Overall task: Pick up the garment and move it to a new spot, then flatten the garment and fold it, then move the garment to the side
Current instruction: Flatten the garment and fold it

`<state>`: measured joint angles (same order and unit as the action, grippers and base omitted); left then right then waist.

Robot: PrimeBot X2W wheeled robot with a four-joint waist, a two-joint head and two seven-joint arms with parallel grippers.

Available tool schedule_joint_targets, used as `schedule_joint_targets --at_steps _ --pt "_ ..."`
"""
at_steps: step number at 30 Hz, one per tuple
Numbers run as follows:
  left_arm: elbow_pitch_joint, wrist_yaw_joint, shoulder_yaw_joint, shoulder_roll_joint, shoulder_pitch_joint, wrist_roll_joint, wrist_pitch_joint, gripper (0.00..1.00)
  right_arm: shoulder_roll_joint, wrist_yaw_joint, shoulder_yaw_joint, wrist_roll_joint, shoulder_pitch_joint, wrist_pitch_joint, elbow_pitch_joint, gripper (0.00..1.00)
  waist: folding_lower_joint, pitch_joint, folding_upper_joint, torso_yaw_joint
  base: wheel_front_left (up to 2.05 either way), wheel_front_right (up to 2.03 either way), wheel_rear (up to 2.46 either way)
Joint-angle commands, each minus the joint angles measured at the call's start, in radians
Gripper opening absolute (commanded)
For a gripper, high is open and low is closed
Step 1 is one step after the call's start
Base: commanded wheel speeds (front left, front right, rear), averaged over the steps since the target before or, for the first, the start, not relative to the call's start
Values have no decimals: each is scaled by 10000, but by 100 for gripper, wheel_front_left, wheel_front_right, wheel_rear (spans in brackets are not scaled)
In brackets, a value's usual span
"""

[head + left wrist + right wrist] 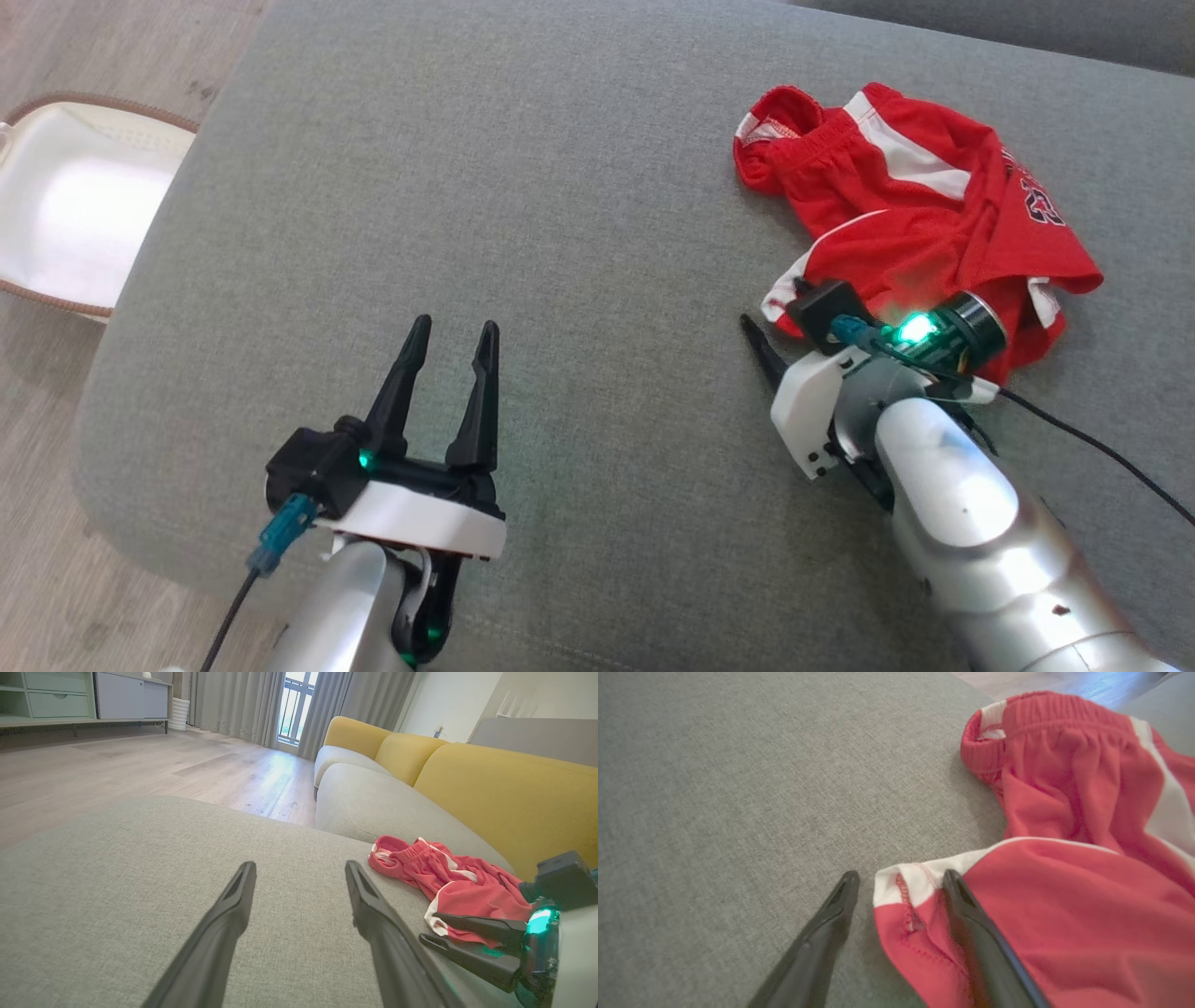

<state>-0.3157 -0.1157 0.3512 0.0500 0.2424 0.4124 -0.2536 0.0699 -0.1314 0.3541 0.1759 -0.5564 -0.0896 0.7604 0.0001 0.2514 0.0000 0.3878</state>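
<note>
R gripper (901, 879) wide, jaws straddling hem corner of crumpled red basketball shorts (896, 233) on grey cushion (560, 187), robot's right. L gripper (455, 329) wide, empty. No pickup yet; move, flatten, fold all left.

The red garment (915, 224) is showing a dark, white-edged number (1046, 207) on the cloth near its right side, lying sideways and reading as 23. A smaller dark mark (1014, 166) just beside it is coming out too blurred to read.
</note>
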Motion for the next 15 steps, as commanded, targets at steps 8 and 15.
schedule_joint_targets --at_steps 8,15 --pt "231 -91 -711 12 237 -153 -82 100 -193 7 419 -746 -6 639 -224 0 -1 -210 0 -673 0 0 0" --pt "296 -116 -1177 78 161 -391 -82 100 -195 7 241 -1707 810 1405 -1547 0 -1 -640 0 -2034 0 0 0"
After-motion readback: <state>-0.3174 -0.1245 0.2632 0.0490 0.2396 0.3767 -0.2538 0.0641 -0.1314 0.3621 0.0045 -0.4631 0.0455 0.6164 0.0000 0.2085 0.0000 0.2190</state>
